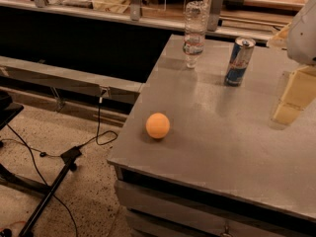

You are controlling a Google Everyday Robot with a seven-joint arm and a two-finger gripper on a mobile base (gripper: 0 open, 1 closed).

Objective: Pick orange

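The orange [158, 125] is a small, smooth ball. It rests on the grey table [222, 147] near the table's front left edge. My gripper [290, 101] hangs at the right edge of the view, above the table's right side. It is well to the right of the orange and apart from it. Part of the gripper is cut off by the frame edge. Nothing shows in its grasp.
A blue-and-silver can [239, 61] stands at the back of the table. A clear plastic bottle [194, 33] stands to its left. Left of the table the floor drops away, with cables and a black stand [49, 186] on it.
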